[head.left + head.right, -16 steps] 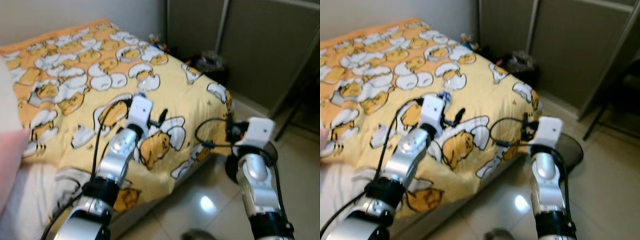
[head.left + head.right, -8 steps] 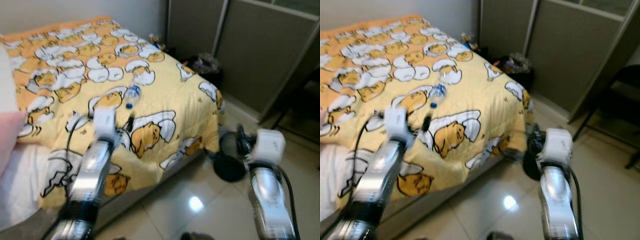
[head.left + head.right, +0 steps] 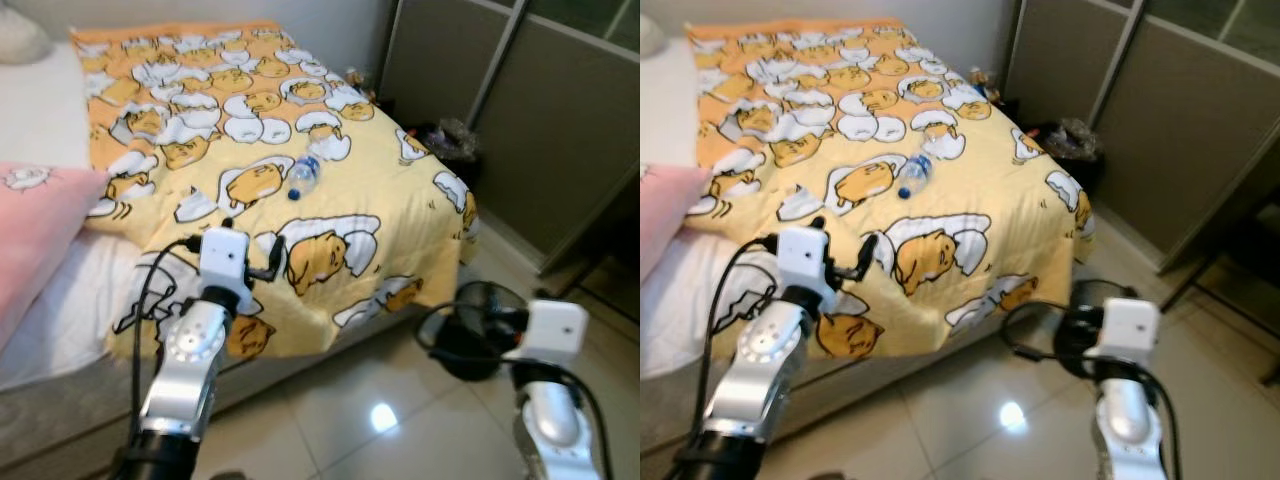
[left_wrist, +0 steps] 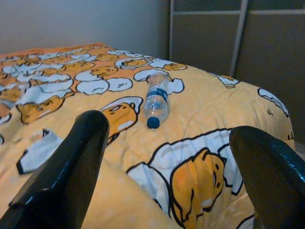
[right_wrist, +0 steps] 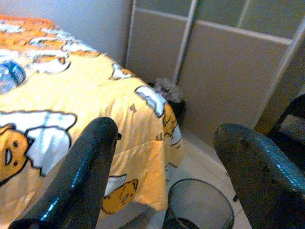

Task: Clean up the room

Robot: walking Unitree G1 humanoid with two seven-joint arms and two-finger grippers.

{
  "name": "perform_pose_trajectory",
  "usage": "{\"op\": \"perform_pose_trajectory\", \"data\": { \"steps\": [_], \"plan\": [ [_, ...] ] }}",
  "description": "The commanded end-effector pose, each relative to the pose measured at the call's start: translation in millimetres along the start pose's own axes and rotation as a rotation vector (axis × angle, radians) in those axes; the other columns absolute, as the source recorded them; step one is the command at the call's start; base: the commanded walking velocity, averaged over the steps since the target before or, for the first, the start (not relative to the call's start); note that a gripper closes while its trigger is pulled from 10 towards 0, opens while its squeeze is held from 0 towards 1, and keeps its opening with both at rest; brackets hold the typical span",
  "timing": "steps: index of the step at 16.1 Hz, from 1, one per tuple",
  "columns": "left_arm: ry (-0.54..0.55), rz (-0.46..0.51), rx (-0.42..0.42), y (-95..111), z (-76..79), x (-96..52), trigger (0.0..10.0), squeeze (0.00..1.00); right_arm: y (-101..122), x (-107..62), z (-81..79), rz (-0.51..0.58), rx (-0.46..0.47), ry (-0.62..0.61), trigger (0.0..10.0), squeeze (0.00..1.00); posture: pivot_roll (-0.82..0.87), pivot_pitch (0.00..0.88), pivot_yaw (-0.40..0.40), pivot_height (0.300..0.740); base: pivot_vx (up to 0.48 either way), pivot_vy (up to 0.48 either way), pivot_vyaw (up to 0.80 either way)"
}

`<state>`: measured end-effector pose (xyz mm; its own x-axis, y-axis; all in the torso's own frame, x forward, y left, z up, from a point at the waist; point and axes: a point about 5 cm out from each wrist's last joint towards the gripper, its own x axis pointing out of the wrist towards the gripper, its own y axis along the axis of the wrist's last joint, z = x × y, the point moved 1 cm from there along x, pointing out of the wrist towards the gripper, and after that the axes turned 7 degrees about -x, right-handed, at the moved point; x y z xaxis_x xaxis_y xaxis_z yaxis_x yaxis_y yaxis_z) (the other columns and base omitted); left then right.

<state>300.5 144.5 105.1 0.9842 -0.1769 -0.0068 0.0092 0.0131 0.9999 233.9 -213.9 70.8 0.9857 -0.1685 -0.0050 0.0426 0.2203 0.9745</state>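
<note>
Bottle point(image 3: 304, 176) and bed have slid toward the middle of the head views since a moment ago, and more of the mattress and a pink pillow point(image 3: 40, 235) have come into sight on the left; the whole picture has shifted, so this reads as the robot stepping or turning, not the things moving. The clear plastic bottle with a blue cap lies on its side on the yellow egg-print blanket point(image 3: 400, 215), well in from the foot edge of the bed.

For the clean-up, that probably means the robot is lining itself up with the bottle, which looks like the loose item to collect.

The left gripper point(image 4: 171, 157) is raised over the near edge of the blanket with its jaws spread wide and nothing between them; its wrist view looks straight along the blanket at the bottle, which is ahead and apart from the fingers. The right gripper point(image 5: 159, 167) hangs lower beside the bed corner, jaws likewise wide apart and empty, above a dark round waste bin point(image 5: 198, 202) on the tiled floor point(image 3: 370, 420).

Room to move: the blanket drapes over the bed's side and corner, so the mattress edge under it is hidden. The floor between bed and sliding closet doors point(image 3: 560, 120) is a fairly narrow lane, partly taken by the bin and a dark bag point(image 3: 450, 140) by the doors. A reach from the left arm over the blanket seems the least obstructed path.
</note>
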Motion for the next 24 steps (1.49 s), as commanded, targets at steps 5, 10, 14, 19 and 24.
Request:
{"op": "perform_pose_trajectory", "data": {
  "steps": [5,10,14,19,24],
  "plan": [
    [-0.065,0.011,-0.003,8.2,18.5,8.4,10.0,0.00,10.0,1.9,8.4,0.024,0.012,-0.038,10.0,0.00,-0.09,0.000,-0.043,0.723,0.480,0.000,0.00],
    [-0.091,0.003,0.004,9.1,22.8,13.7,10.0,0.00,9.8,4.6,6.8,0.017,0.019,-0.052,10.0,0.00,-0.10,0.000,-0.024,0.723,0.480,0.000,0.00],
    [-0.111,0.004,0.012,11.7,25.3,17.8,10.0,0.00,10.0,7.5,4.8,0.015,0.023,-0.054,10.0,0.00,-0.10,0.000,-0.020,0.723,0.480,0.000,0.00],
    [-0.122,0.002,0.013,11.9,26.9,19.5,10.0,0.00,11.7,11.2,5.8,0.022,0.023,-0.063,10.0,0.00,-0.11,0.000,-0.009,0.723,0.480,0.000,0.00],
    [-0.161,-0.080,0.058,15.1,38.1,50.5,10.0,0.00,12.8,7.3,6.4,0.025,0.029,-0.077,10.0,0.00,-0.12,0.000,0.002,0.723,0.288,0.000,0.00]
  ]
}}
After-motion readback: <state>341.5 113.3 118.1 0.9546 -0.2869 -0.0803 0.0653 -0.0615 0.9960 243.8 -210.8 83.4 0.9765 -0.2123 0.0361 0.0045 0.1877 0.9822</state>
